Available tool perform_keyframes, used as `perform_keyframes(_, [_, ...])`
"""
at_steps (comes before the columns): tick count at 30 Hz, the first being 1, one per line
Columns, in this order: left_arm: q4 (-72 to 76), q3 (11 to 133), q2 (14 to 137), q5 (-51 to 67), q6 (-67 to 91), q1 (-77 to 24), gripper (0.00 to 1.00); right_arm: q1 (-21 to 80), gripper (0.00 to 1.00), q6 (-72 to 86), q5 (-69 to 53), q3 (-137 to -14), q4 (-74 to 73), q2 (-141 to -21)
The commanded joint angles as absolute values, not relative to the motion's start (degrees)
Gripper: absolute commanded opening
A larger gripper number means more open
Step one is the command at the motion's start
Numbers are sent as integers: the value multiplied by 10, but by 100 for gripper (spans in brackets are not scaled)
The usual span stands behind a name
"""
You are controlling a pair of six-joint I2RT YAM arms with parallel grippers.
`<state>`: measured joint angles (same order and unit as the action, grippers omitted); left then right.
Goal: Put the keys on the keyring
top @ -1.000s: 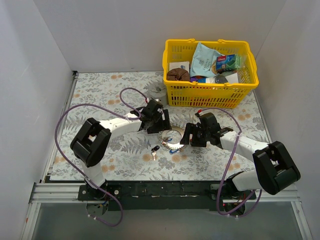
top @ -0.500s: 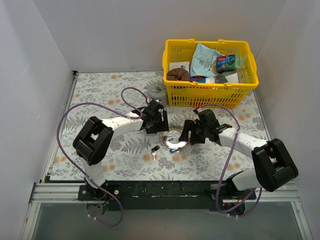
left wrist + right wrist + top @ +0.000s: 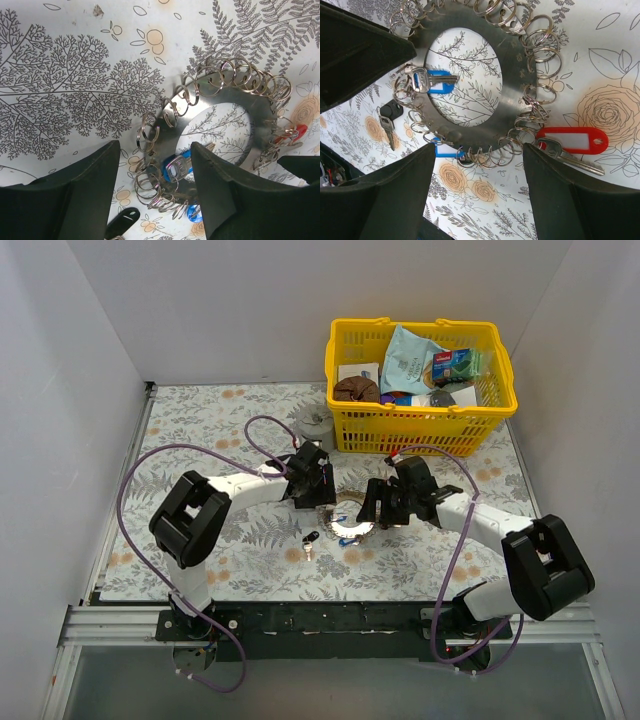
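Observation:
The keyring (image 3: 349, 519) is a flat grey metal ring hung with many small silvery split rings; it lies on the floral table between my grippers. It also shows in the left wrist view (image 3: 222, 125) and the right wrist view (image 3: 512, 95). A silver key with a blue tag (image 3: 427, 80) lies at its inner edge. A key with a red tag (image 3: 572, 142) lies at its outer edge. A black-headed key (image 3: 309, 539) lies loose to the left. My left gripper (image 3: 318, 490) is open over the ring's left side. My right gripper (image 3: 378, 508) is open over its right side.
A yellow basket (image 3: 420, 428) holding packets and other items stands at the back right. A grey tin cup (image 3: 314, 421) stands just left of it. White walls enclose the table on three sides. Purple cables loop off both arms.
The left gripper has moved slightly lower. The right gripper has shifted a little left and toward the back. The ring and the loose key lie where they were.

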<state>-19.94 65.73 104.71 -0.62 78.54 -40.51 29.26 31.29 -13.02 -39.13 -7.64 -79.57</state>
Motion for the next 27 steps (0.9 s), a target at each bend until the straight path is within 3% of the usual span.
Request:
perform_keyframes(1, [-198,676,1062,-1,780,-406,57,291,78,307,-147,-406,-82,-806])
perform_keyframes(8, [-192,668,1073,-1,782,-406,47,291,71,307,-173,-396,-70,-822])
perform_keyframes(19, [-186,629,1055,25,789,-406,26,291,69,298,-183,-431,-66,-871])
perform_keyframes(27, [-180,587,1027,37,809,-406,24,291,69,286,-183,-473,-73,-905])
